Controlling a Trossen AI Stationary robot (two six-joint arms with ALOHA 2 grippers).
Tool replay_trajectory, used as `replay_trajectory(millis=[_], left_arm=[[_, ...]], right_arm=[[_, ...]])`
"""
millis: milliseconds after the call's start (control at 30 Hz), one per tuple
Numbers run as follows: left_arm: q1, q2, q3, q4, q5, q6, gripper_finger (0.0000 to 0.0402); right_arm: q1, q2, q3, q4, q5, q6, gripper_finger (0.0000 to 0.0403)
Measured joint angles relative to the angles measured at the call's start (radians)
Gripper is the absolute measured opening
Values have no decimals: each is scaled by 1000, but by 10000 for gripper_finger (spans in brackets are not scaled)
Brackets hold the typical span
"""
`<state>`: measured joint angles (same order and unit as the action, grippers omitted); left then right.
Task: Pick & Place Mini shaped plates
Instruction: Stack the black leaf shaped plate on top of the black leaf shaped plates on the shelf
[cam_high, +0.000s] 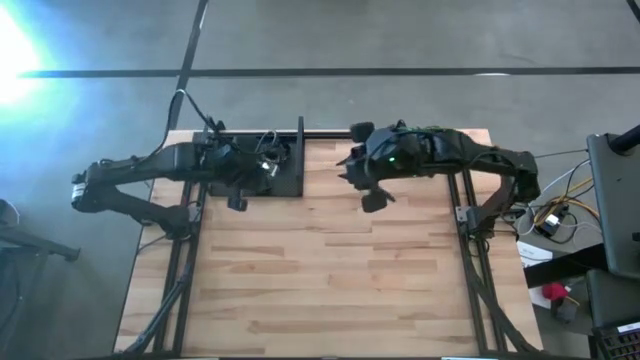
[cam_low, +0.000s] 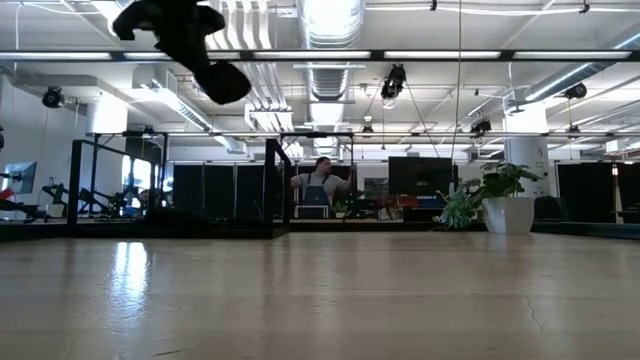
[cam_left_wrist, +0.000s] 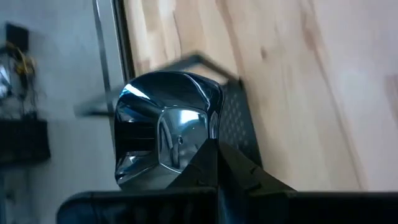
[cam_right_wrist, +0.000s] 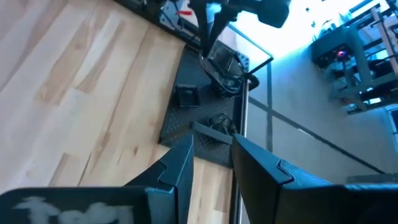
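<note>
A: Left arm first. It reaches in from the left edge with its elbow bent, and the left gripper (cam_left_wrist: 214, 163) is up over the large black tray (cam_high: 285, 180) at the far left of the table (cam_high: 330, 270).

B: And it has something. Its fingers are clamped tight on a glossy black mini plate (cam_left_wrist: 165, 134), rounded, held on edge by the rim; the wrist camera sees room reflections in the glaze.

A: The right arm comes in from the right side, folded at the elbow, forearm running along the far edge. The right gripper (cam_right_wrist: 210, 163) hangs just right of the tray, above bare wood.

B: Its fingers stand apart, with nothing between them.

A: Count for me.

B: Two arms, two grippers, one tray. From the right wrist camera, one small square dish (cam_right_wrist: 186, 94) lies flat on the tray, and a leaf-like piece (cam_right_wrist: 221, 122) lies nearer the tray's edge. With the held one (cam_right_wrist: 224, 68) that makes three plates I can make out.

A: From table height?

B: One dark gripper (cam_low: 190, 45) high at the left, a potted plant (cam_low: 490, 195) and a person (cam_low: 318, 185) in the room beyond.
</note>
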<state>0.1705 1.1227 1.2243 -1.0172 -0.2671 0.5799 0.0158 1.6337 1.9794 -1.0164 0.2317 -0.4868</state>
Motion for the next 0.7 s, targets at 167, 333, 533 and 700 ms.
replay_trajectory(millis=[167,333,533,700], left_arm=[[64,-1,-1,-29,4,25,0],[133,2,-29,-26,5,41,0],[199,3,-124,34,8,67,0],[247,3,-202,107,10,98,0]], right_arm=[[0,-50,-2,-3,-5,26,109],[0,-81,-2,-6,-5,33,109],[0,-110,-3,-50,-7,42,109],[-1,-130,-3,-58,-7,74,109]])
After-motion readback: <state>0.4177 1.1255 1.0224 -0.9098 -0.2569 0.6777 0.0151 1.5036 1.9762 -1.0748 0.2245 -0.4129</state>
